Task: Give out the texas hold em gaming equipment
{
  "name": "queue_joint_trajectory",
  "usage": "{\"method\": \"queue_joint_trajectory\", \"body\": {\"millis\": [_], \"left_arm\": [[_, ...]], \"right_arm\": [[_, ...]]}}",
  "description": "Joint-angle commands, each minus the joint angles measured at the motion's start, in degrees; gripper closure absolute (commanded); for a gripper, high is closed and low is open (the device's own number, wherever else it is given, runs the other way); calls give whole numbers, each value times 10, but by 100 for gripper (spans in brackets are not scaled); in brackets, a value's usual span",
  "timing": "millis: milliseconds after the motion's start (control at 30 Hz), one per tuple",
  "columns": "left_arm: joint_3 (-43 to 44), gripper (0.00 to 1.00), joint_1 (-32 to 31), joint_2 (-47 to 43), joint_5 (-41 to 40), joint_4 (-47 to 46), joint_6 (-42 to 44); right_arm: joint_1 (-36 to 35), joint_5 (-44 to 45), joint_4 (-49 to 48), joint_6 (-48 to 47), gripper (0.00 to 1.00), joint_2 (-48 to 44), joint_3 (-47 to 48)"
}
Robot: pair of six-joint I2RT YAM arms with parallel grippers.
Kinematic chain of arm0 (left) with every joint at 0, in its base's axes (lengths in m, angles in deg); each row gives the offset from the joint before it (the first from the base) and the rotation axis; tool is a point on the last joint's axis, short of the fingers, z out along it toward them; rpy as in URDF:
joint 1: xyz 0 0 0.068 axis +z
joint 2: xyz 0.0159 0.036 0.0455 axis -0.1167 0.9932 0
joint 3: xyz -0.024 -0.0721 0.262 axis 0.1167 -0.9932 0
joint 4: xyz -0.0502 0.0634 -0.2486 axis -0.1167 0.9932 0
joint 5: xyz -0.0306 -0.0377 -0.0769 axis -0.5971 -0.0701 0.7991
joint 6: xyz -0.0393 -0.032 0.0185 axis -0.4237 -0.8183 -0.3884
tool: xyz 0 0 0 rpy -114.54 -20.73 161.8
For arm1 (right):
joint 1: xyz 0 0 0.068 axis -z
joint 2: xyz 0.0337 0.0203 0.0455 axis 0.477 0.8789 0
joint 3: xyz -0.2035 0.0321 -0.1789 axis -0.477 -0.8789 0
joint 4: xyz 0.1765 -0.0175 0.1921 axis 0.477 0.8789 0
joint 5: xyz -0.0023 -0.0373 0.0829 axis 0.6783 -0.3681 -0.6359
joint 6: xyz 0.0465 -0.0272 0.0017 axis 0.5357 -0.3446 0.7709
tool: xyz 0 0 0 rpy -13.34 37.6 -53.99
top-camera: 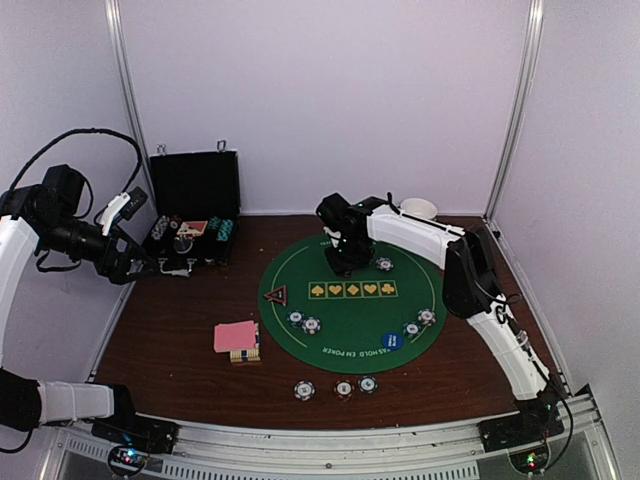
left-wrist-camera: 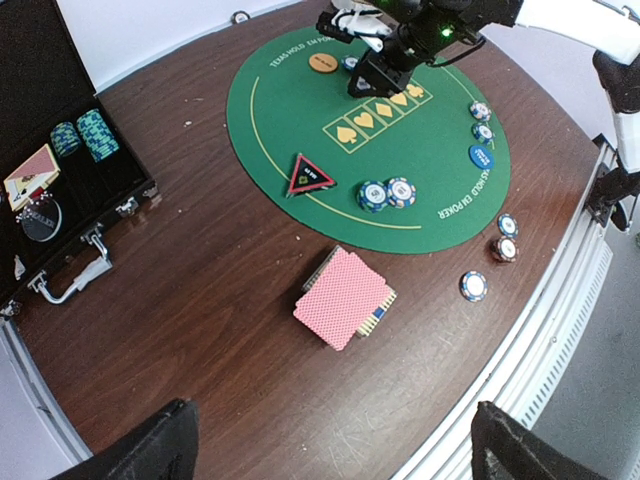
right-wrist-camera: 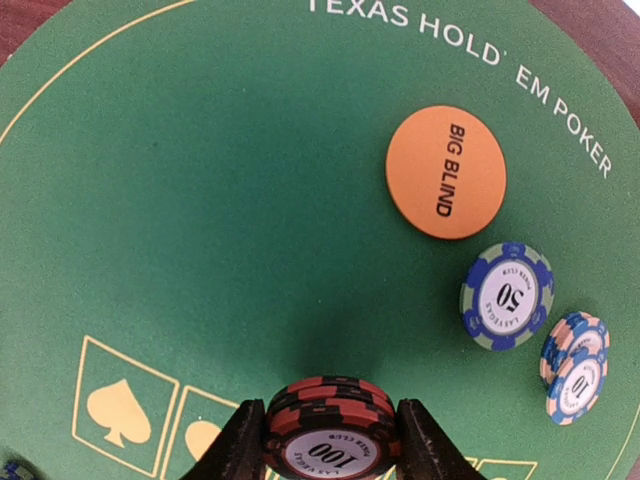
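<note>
Red-and-black poker chips (right-wrist-camera: 330, 420), stacked and marked 100, are clasped by the right end effector (right-wrist-camera: 330, 445) at the far side of the green mat (right-wrist-camera: 200, 180), near the orange Big Blind button (right-wrist-camera: 446, 172). Pink-backed cards (left-wrist-camera: 342, 297) are piled on a card box (top-camera: 245, 355) on the desk (left-wrist-camera: 200, 300), just beside the mat. The left end effector (left-wrist-camera: 335, 450) is held spread wide and empty at the desk's left edge.

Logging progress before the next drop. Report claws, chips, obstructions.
Right claw shut on red 100-chip stack over the green mat. Left claw open, empty, by the case. Big Blind button and 50 chip nearby, clear of the grip.
</note>
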Motion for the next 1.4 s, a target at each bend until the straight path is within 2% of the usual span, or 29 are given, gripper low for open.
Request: {"method": "queue_joint_trajectory", "body": {"millis": [0,233,433,567,833,1000,1200,1367], "left_arm": [[3,2,4,-3,10,3,12],[-5,3,4,-1,11,1,14],[-10,2,4,-4,8,-3,14],[-9,2,4,-5,9,-2,14],[-7,3,4,-12,2,-2,11],[-8,3,4,-14,2,-3,10],[-8,3,4,-18,0,-3,10],[-9,3,4,-19,-1,-3,10]], "right_arm": [[7,28,-30,7,76,24,26],[20,35,-47,17,75,41,26],[23,28,-44,16,51,42,27],[22,14,-43,20,43,32,21],[-2,22,-52,12,43,-38,-30],[-42,35,-76,11,41,-150,-154],[-114,12,-113,14,29,-293,-342],[-188,-37,-107,30,24,-368,-479]]}}
